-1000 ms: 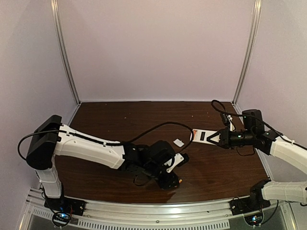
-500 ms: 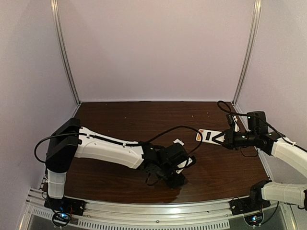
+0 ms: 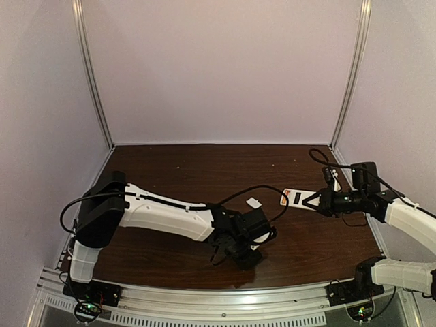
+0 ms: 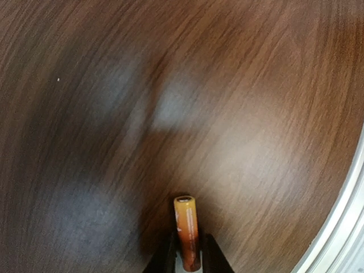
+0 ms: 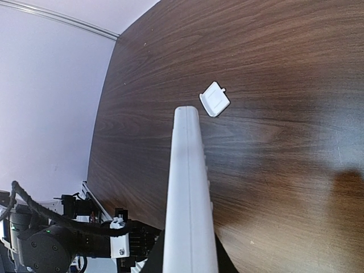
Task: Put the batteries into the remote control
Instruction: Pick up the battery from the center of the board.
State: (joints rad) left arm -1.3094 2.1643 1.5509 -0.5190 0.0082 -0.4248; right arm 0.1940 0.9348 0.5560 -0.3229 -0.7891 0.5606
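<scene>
The battery [image 4: 187,233] is the orange stub pinched between the left fingers [image 4: 213,257]. Its long axis runs straight out along them, and the free end pokes past the tips over bare tabletop [image 4: 239,102]. The left gripper [image 4: 187,260] sits low near the front middle of the tabletop, close to the pale metal rail [image 4: 344,222] at the near edge. From above, the left arm [image 3: 163,214] stretches in from its base, elbow tucked, wrist bent down. The battery itself is hidden under the wrist in that view. A black cable [image 3: 238,193] loops up over the forearm.

The remote control [image 3: 298,197] is clamped at 1 end by the right gripper [image 3: 316,200], on the right side of the tabletop. Its long axis runs roughly left-right and the free end points left, toward the middle. The white side with the dark slot faces up. The right wrist camera sees it edge-on as a thin white bar [image 5: 187,193], with the dark fingers [image 5: 220,260] squeezing it at the bottom of the view.

The small white cover piece [image 3: 253,202] lies flat on the tabletop between the 2 grippers, just past the remote's free end and apart from it.
</scene>
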